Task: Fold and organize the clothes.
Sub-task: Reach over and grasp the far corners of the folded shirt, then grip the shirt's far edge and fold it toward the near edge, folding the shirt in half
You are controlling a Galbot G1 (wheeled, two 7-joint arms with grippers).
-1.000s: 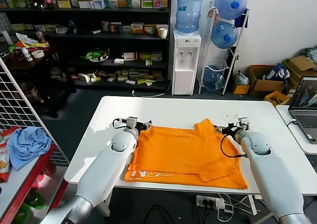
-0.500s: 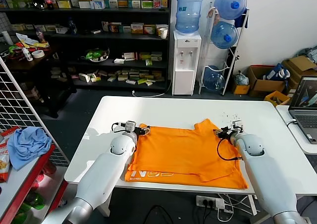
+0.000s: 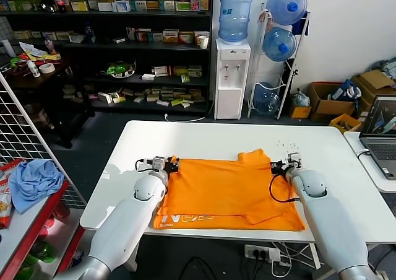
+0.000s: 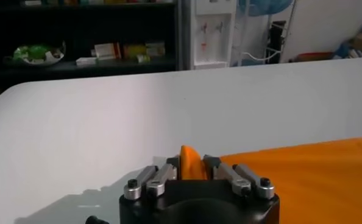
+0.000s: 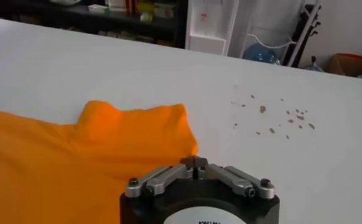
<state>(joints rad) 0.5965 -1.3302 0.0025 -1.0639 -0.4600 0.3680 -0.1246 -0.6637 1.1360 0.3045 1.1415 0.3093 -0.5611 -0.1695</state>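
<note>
The clothes are one bright orange T-shirt (image 3: 229, 190) lying flat on the white table (image 3: 204, 137), with pale lettering (image 3: 185, 218) along its near hem. My left gripper (image 3: 171, 165) is at the shirt's far left corner. In the left wrist view it (image 4: 190, 163) is closing on a pinched-up fold of the orange cloth (image 4: 327, 176). My right gripper (image 3: 276, 166) is at the far right edge, beside the folded-in sleeve. In the right wrist view its tips (image 5: 194, 162) are pressed together on the edge of the shirt (image 5: 77, 158).
Small dark specks (image 5: 272, 119) dot the table beyond the right gripper. A laptop (image 3: 380, 128) sits on a side table at the right. A wire rack at the left holds a light blue cloth (image 3: 34, 178). Shelves and a water dispenser (image 3: 232, 75) stand behind.
From open, the right gripper has shut and the left is closing on the shirt's far corners. Both arms slid slightly toward me, and the shirt's near hem has shifted a little.
</note>
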